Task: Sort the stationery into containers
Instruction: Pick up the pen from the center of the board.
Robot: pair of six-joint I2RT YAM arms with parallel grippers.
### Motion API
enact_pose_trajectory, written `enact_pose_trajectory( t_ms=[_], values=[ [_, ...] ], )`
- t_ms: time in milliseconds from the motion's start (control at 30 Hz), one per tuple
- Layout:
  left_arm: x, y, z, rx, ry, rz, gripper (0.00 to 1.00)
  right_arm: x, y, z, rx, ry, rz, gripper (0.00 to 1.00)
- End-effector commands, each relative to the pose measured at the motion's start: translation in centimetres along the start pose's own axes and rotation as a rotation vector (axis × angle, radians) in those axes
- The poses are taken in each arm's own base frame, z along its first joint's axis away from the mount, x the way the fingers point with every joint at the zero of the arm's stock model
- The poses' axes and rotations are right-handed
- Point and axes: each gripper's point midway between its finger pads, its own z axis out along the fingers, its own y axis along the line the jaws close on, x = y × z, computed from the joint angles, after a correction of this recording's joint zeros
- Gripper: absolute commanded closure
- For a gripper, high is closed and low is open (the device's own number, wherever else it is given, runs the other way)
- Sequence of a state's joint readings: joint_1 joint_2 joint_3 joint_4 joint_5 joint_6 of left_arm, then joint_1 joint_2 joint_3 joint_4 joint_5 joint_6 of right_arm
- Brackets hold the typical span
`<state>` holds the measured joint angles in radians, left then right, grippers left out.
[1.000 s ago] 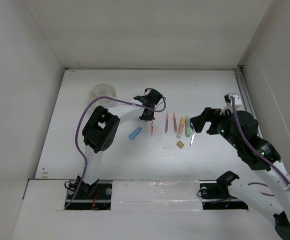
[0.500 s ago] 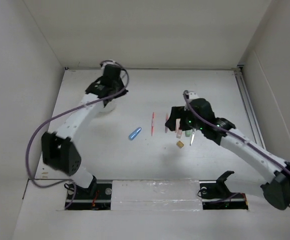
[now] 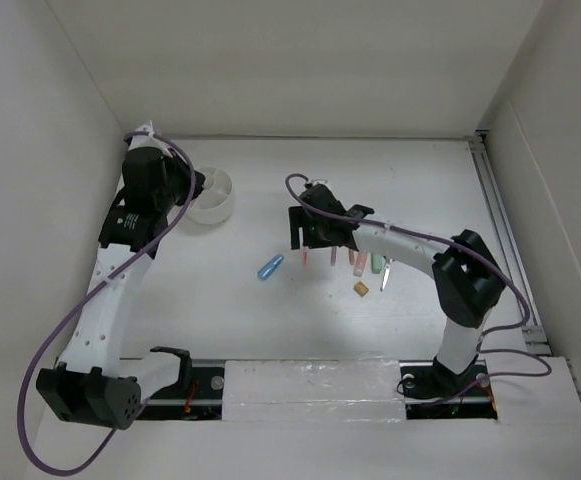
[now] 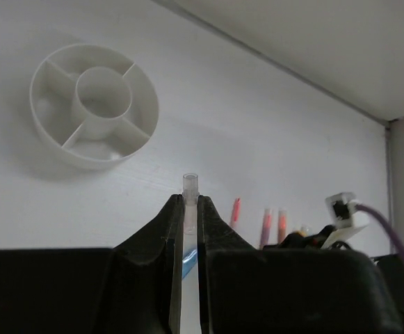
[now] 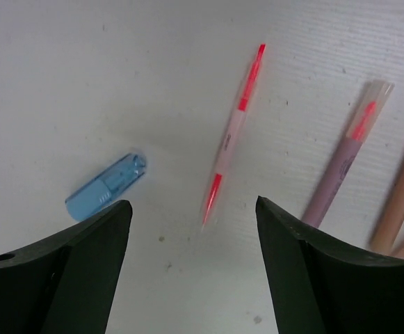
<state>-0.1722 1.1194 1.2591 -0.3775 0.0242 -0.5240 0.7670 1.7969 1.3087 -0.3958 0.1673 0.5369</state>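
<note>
From above, we see the left gripper (image 3: 194,184) just beside the white cup (image 3: 210,210), while the right gripper (image 3: 305,240) hangs over the red pen (image 3: 305,258). The blue capsule (image 3: 270,267) lies just off one side of it, and the green highlighter (image 3: 377,265), the scissors (image 3: 385,276) and the eraser (image 3: 361,288) lie off the other. On the left wrist camera the fingers are pinched shut on a thin clear stick (image 4: 190,185) — a pen, we think — whose tip pokes out beyond them. The cup (image 4: 94,158) sits ahead and to their left, and every compartment we can see is bare. On the right wrist camera the jaws stand wide apart and hold nothing. The red pen (image 5: 229,139) lies ahead between them, the capsule (image 5: 106,195) near one finger and two more pens (image 5: 344,163) past the other. We judge the sorting barely begun — nothing shows in the cup, and everything on the table is left to do.
</note>
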Motion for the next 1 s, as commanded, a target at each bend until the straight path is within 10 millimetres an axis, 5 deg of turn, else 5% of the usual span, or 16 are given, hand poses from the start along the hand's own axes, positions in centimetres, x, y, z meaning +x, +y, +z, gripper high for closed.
enact_pose_trajectory(
  t_ms=[0, 100, 367, 533, 667, 933, 967],
  values=[
    [1.7, 0.2, 0.0, 0.065, 0.040, 0.051, 1.00, -2.7, 0.4, 0.7, 0.081, -0.065, 0.024, 0.23],
    [2.0, 0.4, -0.4, 0.079, 0.018, 0.061, 1.00, -2.9, -0.9, 2.1, 0.189, -0.064, 0.043, 0.34],
    [2.5, -0.2, -1.1, 0.128, 0.023, 0.063, 1.00, -0.8, -1.8, 5.4, 0.237, 0.005, 0.069, 0.34],
    [2.3, -0.3, -1.5, 0.138, 0.006, 0.064, 1.00, 0.4, -2.0, 6.5, 0.252, 0.040, 0.078, 0.48],
    [1.9, -0.5, -2.1, 0.148, -0.010, 0.065, 1.00, 1.1, -2.7, 7.3, 0.296, 0.071, 0.062, 0.49],
    [1.3, 0.0, -3.0, 0.121, -0.051, 0.064, 1.00, 2.2, -3.3, 8.0, 0.298, 0.115, 0.067, 0.81],
    [1.3, 0.0, -3.0, 0.121, -0.051, 0.064, 1.00, 2.4, -3.4, 8.2, 0.306, 0.127, 0.063, 0.91]
  ],
)
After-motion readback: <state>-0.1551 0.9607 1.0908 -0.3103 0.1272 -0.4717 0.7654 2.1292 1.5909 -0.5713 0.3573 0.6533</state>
